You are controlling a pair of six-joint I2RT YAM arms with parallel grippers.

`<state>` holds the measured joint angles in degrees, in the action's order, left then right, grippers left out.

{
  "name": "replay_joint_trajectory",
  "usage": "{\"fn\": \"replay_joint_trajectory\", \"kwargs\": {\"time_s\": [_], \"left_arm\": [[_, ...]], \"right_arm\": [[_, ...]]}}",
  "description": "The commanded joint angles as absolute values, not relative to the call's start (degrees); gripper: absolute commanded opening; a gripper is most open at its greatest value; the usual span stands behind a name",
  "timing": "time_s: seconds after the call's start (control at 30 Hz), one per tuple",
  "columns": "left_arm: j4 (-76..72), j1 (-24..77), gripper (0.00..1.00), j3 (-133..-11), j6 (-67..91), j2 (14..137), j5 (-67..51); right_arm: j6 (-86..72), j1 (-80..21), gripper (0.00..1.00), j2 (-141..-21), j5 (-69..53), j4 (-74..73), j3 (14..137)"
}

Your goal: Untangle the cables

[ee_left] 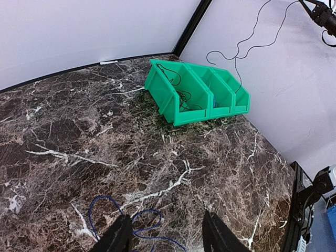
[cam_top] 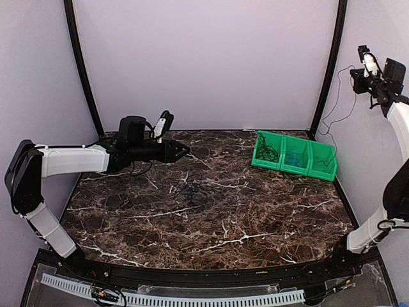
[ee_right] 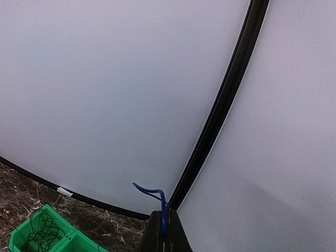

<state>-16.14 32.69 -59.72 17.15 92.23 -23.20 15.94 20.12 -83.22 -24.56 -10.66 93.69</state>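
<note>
Cables sit in three spots. Loose blue cable [cam_top: 192, 192] [ee_left: 134, 218] lies in loops on the marble worktop [cam_top: 255, 217], near its centre and a bit toward the left edge. Green bin [cam_top: 293, 168] [ee_left: 181, 113] stands at the rear right corner. Its left compartment holds a black cable [cam_top: 268, 151] [ee_left: 184, 97], and its middle compartment holds some blue cable [cam_top: 294, 155].

Left pincer [cam_top: 184, 151] [ee_left: 167, 226] hangs over the rear left part of the worktop. Its jaws are partly open with nothing between them. In the left wrist view the blue loops lie on the marble below the gap, not touched.

Right pincer [ee_right: 164, 220] is raised high above the right edge, close to the side wall. It is fully closed, with a short blue cable end [ee_right: 161, 206] sticking up from between the tips. A thin cable [ee_left: 238, 55] drops from it in slack curves along the wall toward the bin. It looks dark in the top and left wrist views. Cannot tell which compartment its lower end reaches.
</note>
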Motion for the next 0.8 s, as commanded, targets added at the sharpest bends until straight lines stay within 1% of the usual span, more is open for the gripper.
{"fn": "replay_joint_trajectory", "kwargs": {"time_s": [0.0, 0.43, 0.77], "left_arm": [[-16.08, 33.04, 0.48, -60.1, 16.52, 92.35, -24.17], [-16.08, 33.13, 0.48, -60.25, 16.76, 93.06, -24.42], [-16.17, 33.19, 0.48, -60.3, 16.95, 93.51, -24.6]], "right_arm": [[15.6, 20.85, 0.0, -81.23, -24.54, -7.6, 92.78], [16.12, 22.83, 0.0, -79.57, -24.78, -7.53, 90.26], [17.88, 23.89, 0.0, -78.09, -24.29, -7.18, 86.1]]}}
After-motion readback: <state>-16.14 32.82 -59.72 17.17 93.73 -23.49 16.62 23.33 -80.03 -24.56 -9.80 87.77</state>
